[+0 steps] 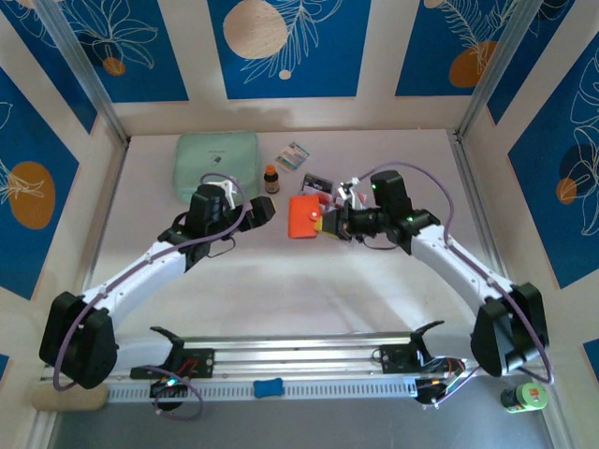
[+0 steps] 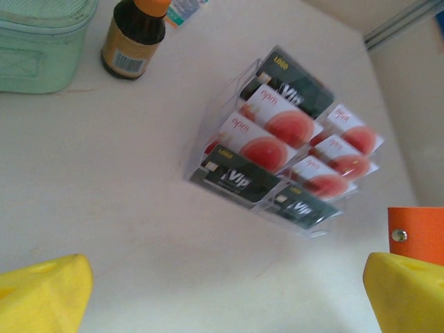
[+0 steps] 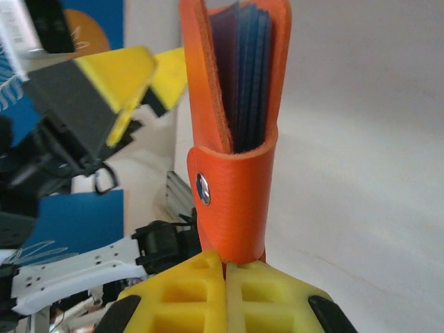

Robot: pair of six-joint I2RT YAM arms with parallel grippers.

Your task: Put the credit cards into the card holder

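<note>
Pale surface [image 1: 309, 299], boxed in by blue leaf-print walls.

Left gripper [image 1: 265, 210] [image 2: 225, 305]: fingers spread wide, nothing between them, hanging over the surface. The cards [image 2: 284, 149] [image 1: 318, 184] stand propped up just ahead of it, overlapping in two short rows, red spots and dark "VIP" bands face up. They seem to sit in a clear tiered stand. Further ahead and to its left stands a small brown bottle [image 2: 135, 38] [image 1: 271, 178], with a mint pouch [image 2: 41, 48] [image 1: 217, 164] left of that. At its right finger, the orange edge of the holder [image 2: 416, 232] with a metal snap.

Right gripper [image 1: 329, 223] [image 3: 225, 298]: fingers pinched together on the near end of the holder [image 3: 239, 139] [image 1: 304, 217]. From its wrist camera the holder sticks straight out from the fingertips, its far end gaping, dark blue pockets visible inside and the strap snapped across. The left gripper's yellow fingers [image 3: 132, 76] are close by on the holder's left.

A patterned packet [image 1: 297, 155] lies well beyond both grippers.
</note>
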